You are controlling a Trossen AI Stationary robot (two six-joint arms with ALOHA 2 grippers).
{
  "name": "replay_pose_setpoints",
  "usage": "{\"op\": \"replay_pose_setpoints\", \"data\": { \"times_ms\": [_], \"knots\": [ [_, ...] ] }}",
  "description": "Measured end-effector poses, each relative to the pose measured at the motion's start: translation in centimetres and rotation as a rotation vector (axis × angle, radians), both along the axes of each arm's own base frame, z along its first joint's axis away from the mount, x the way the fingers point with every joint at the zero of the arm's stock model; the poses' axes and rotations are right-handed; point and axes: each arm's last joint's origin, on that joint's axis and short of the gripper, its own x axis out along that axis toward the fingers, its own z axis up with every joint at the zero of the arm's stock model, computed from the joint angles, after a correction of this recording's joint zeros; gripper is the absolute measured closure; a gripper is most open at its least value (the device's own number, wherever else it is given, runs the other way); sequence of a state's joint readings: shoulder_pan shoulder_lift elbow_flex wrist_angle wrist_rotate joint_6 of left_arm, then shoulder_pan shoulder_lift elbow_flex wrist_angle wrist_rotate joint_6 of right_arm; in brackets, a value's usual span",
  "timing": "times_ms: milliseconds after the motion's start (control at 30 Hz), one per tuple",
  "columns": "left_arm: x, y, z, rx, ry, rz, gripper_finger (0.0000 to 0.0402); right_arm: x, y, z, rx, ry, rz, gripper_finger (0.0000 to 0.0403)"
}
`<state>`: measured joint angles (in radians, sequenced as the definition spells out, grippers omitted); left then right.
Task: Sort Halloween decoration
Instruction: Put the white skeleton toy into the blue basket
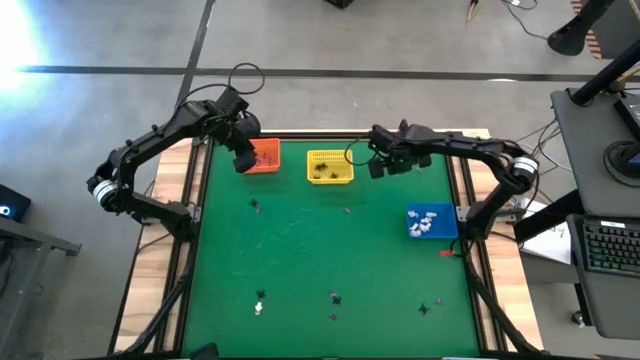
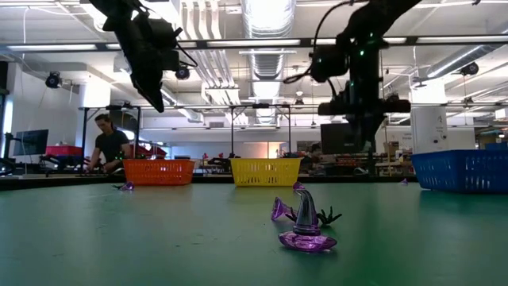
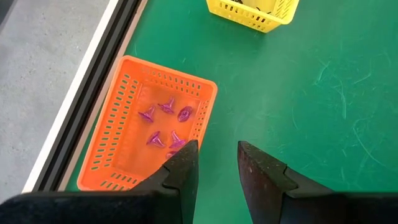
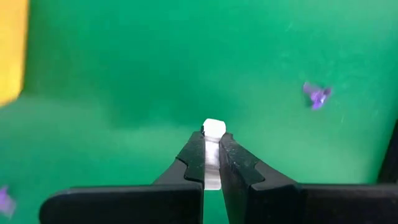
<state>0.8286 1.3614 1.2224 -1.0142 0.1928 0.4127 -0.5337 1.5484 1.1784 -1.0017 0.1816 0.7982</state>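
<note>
The green surface carries an orange basket, yellow basket, blue basket and scattered trinkets.

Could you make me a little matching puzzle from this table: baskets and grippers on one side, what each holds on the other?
Things:
1. orange basket
2. blue basket
3. right gripper
4. left gripper

What it holds:
a. one white trinket, pinched
b. purple trinkets
c. nothing, fingers apart
d. a pile of white trinkets

Pairs: 1-b, 2-d, 3-a, 4-c
</note>
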Motion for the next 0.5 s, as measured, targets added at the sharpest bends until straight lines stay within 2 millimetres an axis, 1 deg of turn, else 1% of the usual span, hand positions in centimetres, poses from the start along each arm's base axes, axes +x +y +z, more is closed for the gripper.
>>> {"op": "replay_pose_setpoints", "data": {
  "times_ms": [133,233,400,500],
  "knots": [
    [0.0,0.0,0.0,-0.005,0.004,0.002,0.0308,0.2,2.6,1.0,0.052,-0.047,0.067,0.039],
    [-0.1,-0.1,-0.1,-0.011,0.009,0.002,0.0308,0.4,4.6,1.5,0.089,-0.049,0.115,0.039],
    [-0.3,-0.3,-0.2,-0.036,0.032,0.003,0.0308,0.2,8.0,2.1,0.14,0.003,0.148,0.039],
    [-0.4,-0.4,-0.2,-0.047,0.041,0.005,0.0308,-0.1,9.8,2.2,0.204,0.05,0.166,0.039]
  ]
}}
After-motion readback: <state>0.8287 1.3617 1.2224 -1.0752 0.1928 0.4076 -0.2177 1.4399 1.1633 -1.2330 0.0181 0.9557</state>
